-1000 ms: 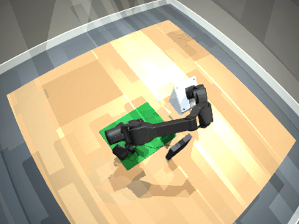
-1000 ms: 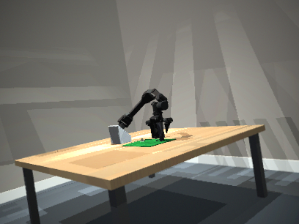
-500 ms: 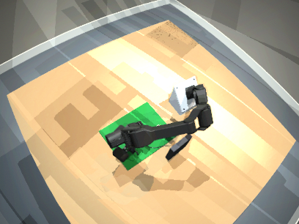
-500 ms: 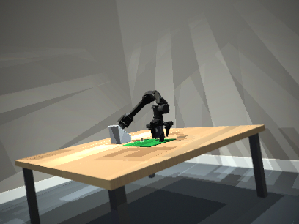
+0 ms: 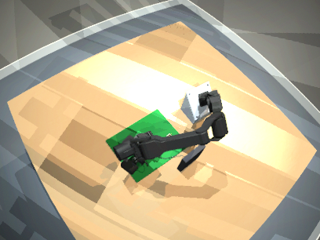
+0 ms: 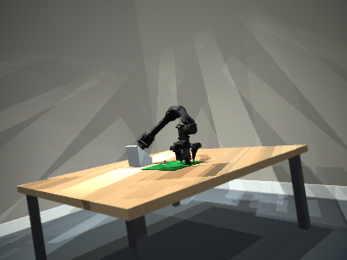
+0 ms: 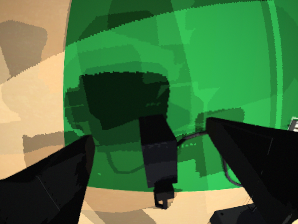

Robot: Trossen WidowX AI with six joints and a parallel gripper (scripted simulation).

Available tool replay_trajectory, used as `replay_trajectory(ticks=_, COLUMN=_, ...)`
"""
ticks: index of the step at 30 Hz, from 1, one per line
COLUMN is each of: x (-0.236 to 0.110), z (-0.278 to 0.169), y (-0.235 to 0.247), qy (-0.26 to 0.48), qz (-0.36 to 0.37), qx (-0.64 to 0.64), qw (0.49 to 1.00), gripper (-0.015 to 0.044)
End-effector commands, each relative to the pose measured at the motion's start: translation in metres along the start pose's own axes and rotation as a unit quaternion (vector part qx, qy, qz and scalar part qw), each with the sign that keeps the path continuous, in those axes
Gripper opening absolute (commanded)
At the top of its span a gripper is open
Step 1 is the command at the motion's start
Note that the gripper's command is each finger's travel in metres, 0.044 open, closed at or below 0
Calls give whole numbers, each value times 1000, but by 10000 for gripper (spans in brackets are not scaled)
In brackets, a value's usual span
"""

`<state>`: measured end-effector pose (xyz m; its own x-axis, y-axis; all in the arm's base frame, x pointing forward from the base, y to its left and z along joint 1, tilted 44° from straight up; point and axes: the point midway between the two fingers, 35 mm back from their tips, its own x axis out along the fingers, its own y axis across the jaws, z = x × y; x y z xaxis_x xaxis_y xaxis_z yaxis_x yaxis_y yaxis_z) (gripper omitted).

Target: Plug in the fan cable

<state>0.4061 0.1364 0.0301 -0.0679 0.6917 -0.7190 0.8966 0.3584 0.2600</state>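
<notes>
The fan's black plug [image 7: 160, 157] is over the near part of the green board [image 7: 225, 60] [image 5: 157, 118] [image 6: 153, 168] in the wrist view. Its narrow end points to the bottom of that view. My gripper [image 7: 151, 132] [image 6: 187, 160] is open, with one finger on each side of the plug and gaps between. The thin cable [image 7: 193, 137] runs from the plug behind the right finger. The pale header [image 7: 295, 125] [image 5: 169, 135] is cut off at the wrist view's right edge, away from the plug. In the top view, the arm hides the plug.
The dark fan [image 5: 190, 158] [image 7: 232, 215] is beside the board, near the right finger in the wrist view. A pale grey wedge-shaped block [image 5: 193, 106] [image 6: 133, 156] is the arm's base. The arm [image 5: 176, 143] reaches across the board.
</notes>
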Motion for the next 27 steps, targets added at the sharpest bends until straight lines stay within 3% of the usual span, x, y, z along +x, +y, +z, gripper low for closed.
replay_trajectory(ticks=1, x=0, z=0, y=0, qy=0, qz=0, qx=0, qw=1000, gripper=309)
replay_trajectory(ticks=13, x=0, z=0, y=0, qy=0, qz=0, qx=0, qw=1000, gripper=0)
replay_trajectory(ticks=17, x=-3, z=0, y=0, qy=0, qz=0, qx=0, qw=1000, gripper=0)
replay_trajectory(ticks=21, x=-47, z=1, y=0, qy=2, qz=-1, qx=3, qw=1000, gripper=0)
replay_trajectory(ticks=27, x=-49, z=1, y=-1, qy=2, qz=-1, qx=3, qw=1000, gripper=0)
